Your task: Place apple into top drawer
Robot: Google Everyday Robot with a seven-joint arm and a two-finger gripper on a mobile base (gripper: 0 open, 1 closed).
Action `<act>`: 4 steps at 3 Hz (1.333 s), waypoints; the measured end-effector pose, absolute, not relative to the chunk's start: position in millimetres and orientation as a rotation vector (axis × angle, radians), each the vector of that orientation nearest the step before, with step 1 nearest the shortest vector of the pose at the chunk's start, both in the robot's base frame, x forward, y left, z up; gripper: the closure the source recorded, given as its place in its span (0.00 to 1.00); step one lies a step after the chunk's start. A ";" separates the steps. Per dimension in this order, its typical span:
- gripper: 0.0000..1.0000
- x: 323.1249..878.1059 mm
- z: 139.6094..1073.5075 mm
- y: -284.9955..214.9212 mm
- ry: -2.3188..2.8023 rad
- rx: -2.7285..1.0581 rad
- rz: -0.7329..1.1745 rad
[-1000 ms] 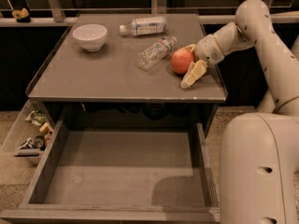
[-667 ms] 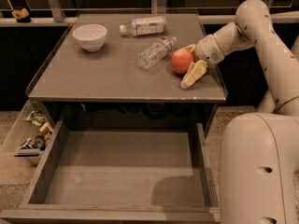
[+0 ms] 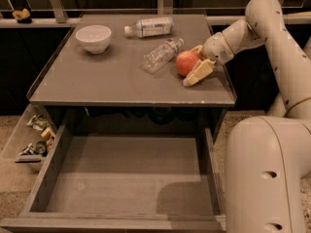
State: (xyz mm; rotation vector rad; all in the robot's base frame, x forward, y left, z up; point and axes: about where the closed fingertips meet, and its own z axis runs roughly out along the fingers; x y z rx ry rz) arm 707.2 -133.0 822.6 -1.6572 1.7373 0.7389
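the apple (image 3: 184,62), round, smooth and red-orange, sits on the right side of the flat grey tabletop (image 3: 107,81), close beside a crumpled clear plastic bottle (image 3: 163,55). the gripper (image 3: 192,66) is clamped on it, with pale fingers (image 3: 199,73) on either side. below, the top drawer (image 3: 126,178) stands pulled out, wide and shallow, matte grey. a white bowl (image 3: 94,38) sits at the back left.

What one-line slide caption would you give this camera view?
The gripper clasps the apple on the table, beside a lying bottle, with the top drawer open below.
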 end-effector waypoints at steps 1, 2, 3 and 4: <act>1.00 707.1 826.3 -132.9 1.737 -1.657 0.739; 1.00 709.3 842.9 -125.7 1.761 -1.682 0.687; 1.00 705.7 872.5 -118.3 1.793 -1.714 0.608; 1.00 693.5 912.4 -109.9 1.845 -1.745 0.513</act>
